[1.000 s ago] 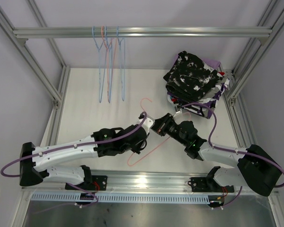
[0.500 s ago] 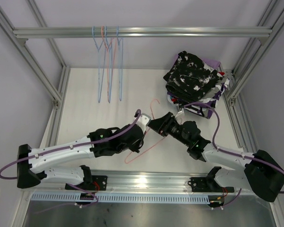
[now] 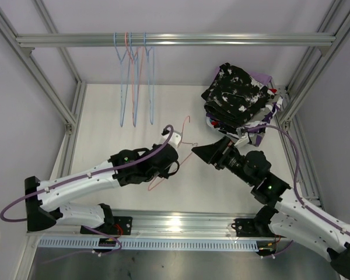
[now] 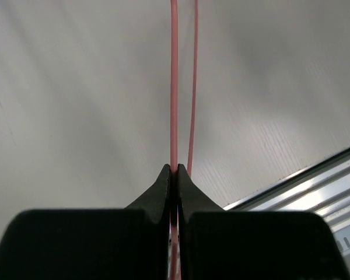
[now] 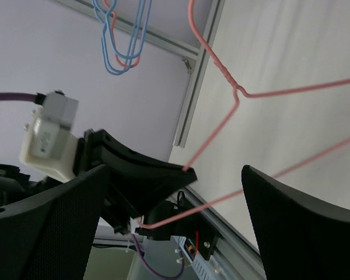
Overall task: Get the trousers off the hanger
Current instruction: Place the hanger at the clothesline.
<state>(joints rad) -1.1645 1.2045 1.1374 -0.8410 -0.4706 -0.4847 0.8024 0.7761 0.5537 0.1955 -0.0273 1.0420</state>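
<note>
A bare pink wire hanger [image 3: 183,129] stands over the middle of the table, with no cloth on it. My left gripper [image 3: 179,156] is shut on its wire; in the left wrist view the wire [image 4: 174,87] runs straight up out of the closed jaws [image 4: 174,170]. My right gripper [image 3: 198,152] stands just right of the hanger, open wide, touching nothing. Its wrist view shows the hanger's neck [image 5: 239,90] ahead between its spread fingers [image 5: 175,175]. The trousers [image 3: 238,92] lie piled at the back right, black with white blotches on top, lilac and printed cloth beneath.
Four bare hangers, blue and pink [image 3: 134,81], hang from the aluminium rail [image 3: 221,39] at the back left. Frame posts [image 3: 70,111] border the table on both sides. The arms' base rail [image 3: 175,224] runs along the near edge.
My right gripper opened, let go of the hanger and drew back to the right. My left gripper shut on the wire and moved the hanger up and away from the near edge.
</note>
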